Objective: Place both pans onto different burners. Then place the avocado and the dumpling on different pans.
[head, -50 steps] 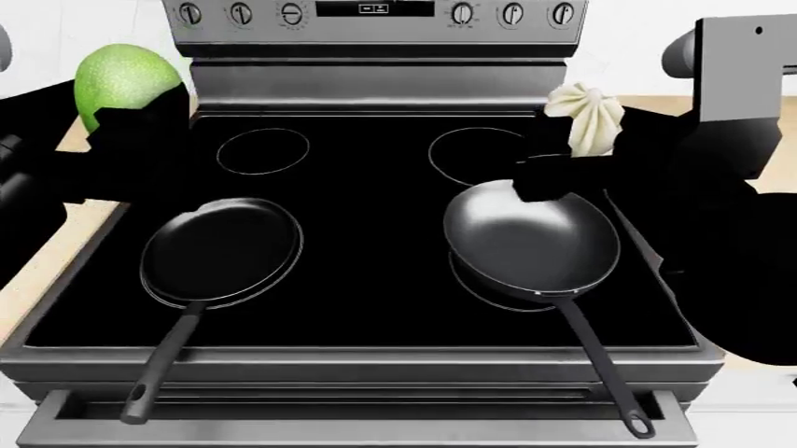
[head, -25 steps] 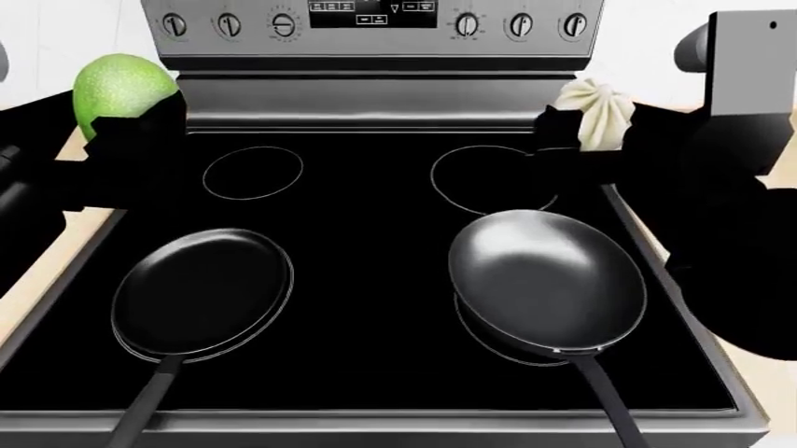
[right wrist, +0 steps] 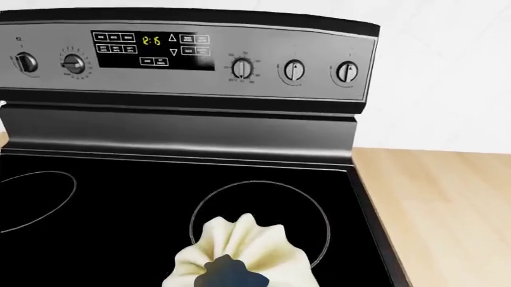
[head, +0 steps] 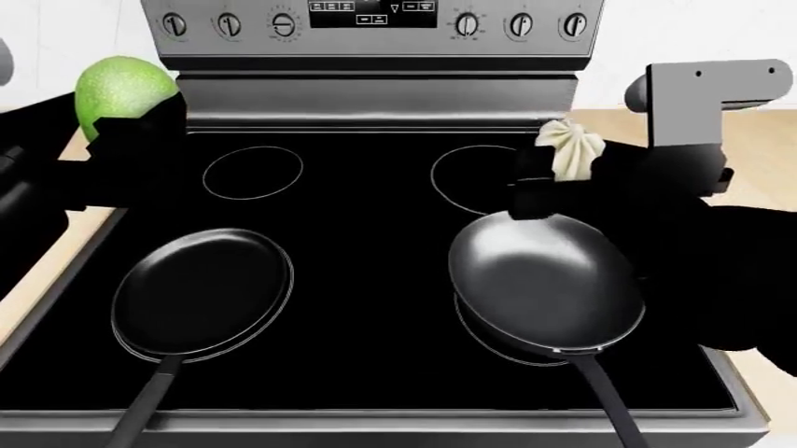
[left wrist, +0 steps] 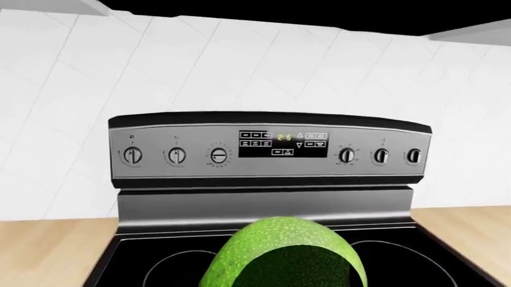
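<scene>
The flat matte black pan (head: pixel 203 294) sits on the front left burner. The deeper glossy grey pan (head: pixel 546 283) sits on the front right burner (head: pixel 498 338). My left gripper (head: pixel 125 126) is shut on the green avocado (head: pixel 121 87) (left wrist: pixel 281 254), held high above the cooktop's left edge. My right gripper (head: pixel 561 173) is shut on the cream dumpling (head: pixel 573 149) (right wrist: pixel 243 257), just above the far rim of the grey pan. The two rear burners (head: pixel 253 172) (head: pixel 488 177) are bare.
The stove's control panel (head: pixel 371 17) with knobs rises behind the cooktop. Wooden counter lies on both sides (head: pixel 44 271) (right wrist: pixel 447 209). Both pan handles (head: pixel 137 415) (head: pixel 613 406) reach past the stove's front edge.
My right gripper has lowered with the dumpling and shifted slightly left, toward the grey pan's far rim. The left gripper and avocado have stayed put. The view had tilted closer to the stove earlier.
</scene>
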Controlling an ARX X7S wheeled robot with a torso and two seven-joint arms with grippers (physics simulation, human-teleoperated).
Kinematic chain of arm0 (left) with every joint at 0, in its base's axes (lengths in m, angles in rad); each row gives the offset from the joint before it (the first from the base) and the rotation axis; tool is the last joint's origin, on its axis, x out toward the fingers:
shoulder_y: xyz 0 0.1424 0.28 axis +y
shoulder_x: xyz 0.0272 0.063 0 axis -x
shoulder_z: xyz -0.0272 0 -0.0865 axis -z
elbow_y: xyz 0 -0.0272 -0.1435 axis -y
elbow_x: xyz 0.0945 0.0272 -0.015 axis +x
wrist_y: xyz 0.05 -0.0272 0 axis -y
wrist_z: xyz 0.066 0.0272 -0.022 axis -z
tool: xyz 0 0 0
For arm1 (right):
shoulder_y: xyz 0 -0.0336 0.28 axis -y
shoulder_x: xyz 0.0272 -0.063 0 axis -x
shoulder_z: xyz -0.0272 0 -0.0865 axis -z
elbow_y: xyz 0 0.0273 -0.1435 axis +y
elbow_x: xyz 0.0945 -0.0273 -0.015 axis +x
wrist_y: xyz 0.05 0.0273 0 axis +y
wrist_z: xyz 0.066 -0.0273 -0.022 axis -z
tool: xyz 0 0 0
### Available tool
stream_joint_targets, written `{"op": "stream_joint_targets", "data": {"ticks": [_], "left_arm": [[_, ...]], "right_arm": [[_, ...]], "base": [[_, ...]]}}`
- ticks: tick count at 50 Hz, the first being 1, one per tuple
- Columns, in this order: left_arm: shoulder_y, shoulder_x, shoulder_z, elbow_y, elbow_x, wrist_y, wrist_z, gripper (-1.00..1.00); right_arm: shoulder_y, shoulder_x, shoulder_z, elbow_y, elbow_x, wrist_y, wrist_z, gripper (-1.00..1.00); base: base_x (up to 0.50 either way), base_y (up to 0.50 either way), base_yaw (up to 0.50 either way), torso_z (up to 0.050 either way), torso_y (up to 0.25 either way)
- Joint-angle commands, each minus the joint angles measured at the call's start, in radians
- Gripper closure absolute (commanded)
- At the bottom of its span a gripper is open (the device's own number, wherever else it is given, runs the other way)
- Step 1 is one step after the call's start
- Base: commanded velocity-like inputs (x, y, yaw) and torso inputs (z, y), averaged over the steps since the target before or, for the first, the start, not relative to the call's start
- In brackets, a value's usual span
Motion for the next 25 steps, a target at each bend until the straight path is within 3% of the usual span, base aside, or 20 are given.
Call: {"op": "stream_joint_targets", "data": {"ticks": [1,25], "left_arm": [[0.008,0.003,-0.003,-0.009,0.001,0.014,-0.002,1.0],[0.047,-0.003,-0.012,-0.012,0.016,0.033,0.006,1.0]], "right_arm": [[-0.06,0.008,-0.009,-0.015,-0.038,-0.014,-0.014,1.0],[-0.169,0.054,-0.013,-0.077,-0.059,-0.08,-0.011,1.0]], "base": [[0.0,0.0,0.0,0.0,0.0],[0.0,0.0,0.0,0.0,0.0]]}}
